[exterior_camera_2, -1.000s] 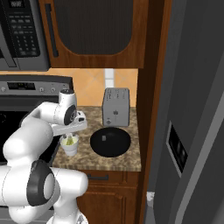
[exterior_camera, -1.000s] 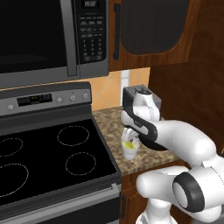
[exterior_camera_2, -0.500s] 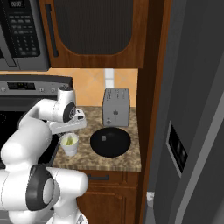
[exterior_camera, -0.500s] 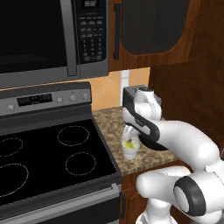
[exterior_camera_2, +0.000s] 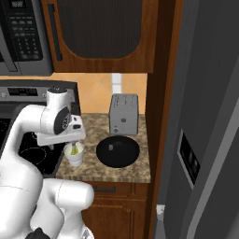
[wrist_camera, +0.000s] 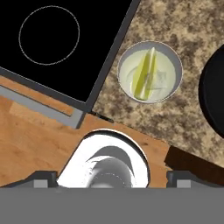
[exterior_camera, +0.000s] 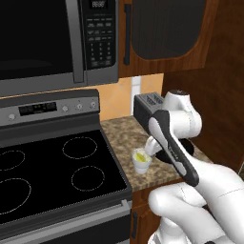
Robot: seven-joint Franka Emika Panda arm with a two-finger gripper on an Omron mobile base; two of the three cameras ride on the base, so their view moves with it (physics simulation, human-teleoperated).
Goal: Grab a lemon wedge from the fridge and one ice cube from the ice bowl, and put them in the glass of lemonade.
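Where the granite counter point(exterior_camera: 125, 136) meets the black stove top point(exterior_camera: 52, 167), the left base view shows the glass of lemonade point(exterior_camera: 141, 161) standing on the stone, just beside the stove's right edge. A yellow-green lemon wedge point(exterior_camera: 140, 155) lies inside the glass. The gripper point(exterior_camera: 151, 147) hangs just above and to the right of the glass; its jaws are hard to read from this side. Behind the glass stands a grey toaster point(exterior_camera: 147, 106), and a black bowl point(exterior_camera: 187, 148) lies on the far side of the arm, mostly hidden. A microwave point(exterior_camera: 57, 40) hangs above the stove.

From the right base view, the glass of lemonade point(exterior_camera_2: 74, 154) sits near the counter's front left corner, with the black bowl point(exterior_camera_2: 117, 151) just beside it on the right and the toaster point(exterior_camera_2: 123, 114) behind the bowl. The gripper point(exterior_camera_2: 71, 139) is above the glass but off to its near side, apart from it and holding nothing. The grey fridge point(exterior_camera_2: 205, 140) fills the right side, well apart from the glass beyond a wooden panel.

In the hand view, the glass of lemonade point(wrist_camera: 150, 72) is seen from above on the granite point(wrist_camera: 192, 35), beside the stove's corner. The lemon wedge point(wrist_camera: 145, 73) stands tilted in the pale liquid, next to a clear ice cube point(wrist_camera: 158, 81). The two finger tips point(wrist_camera: 41, 178) rise far apart at the bottom, the jaws spread wide and empty.
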